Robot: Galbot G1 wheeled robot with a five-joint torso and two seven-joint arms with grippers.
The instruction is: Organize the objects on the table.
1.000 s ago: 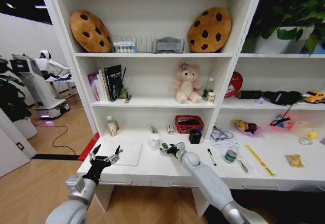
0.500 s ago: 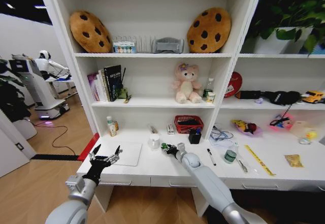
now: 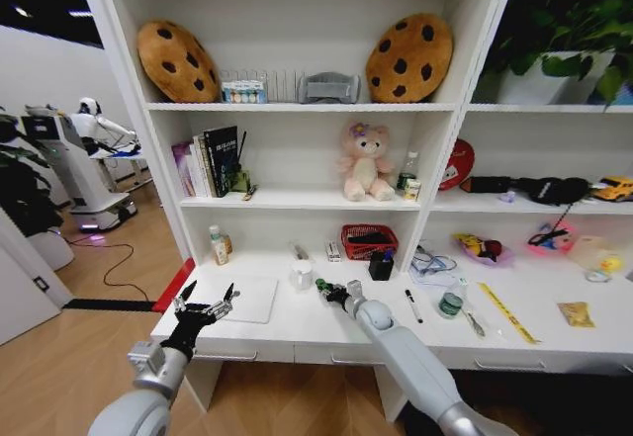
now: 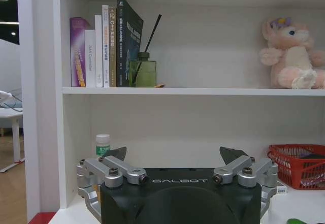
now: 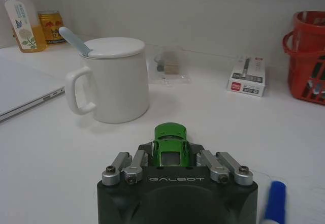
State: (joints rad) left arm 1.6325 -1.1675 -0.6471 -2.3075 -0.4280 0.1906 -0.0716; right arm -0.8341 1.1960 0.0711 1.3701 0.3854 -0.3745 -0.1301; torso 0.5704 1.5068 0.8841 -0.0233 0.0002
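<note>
A green toy car is being gripped in the right end effector above the bench, the mug at its 11 o'clock. The left end effector is being held released over the bench's left edge.

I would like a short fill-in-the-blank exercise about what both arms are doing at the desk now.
1. The right gripper is shut on a small ____ toy car.
2. Just beyond the car stands a white ____ with a lid and a spoon.
3. The left gripper hangs at the desk's edge, jaws ____, near the laptop.

Missing words: green; mug; open
</note>
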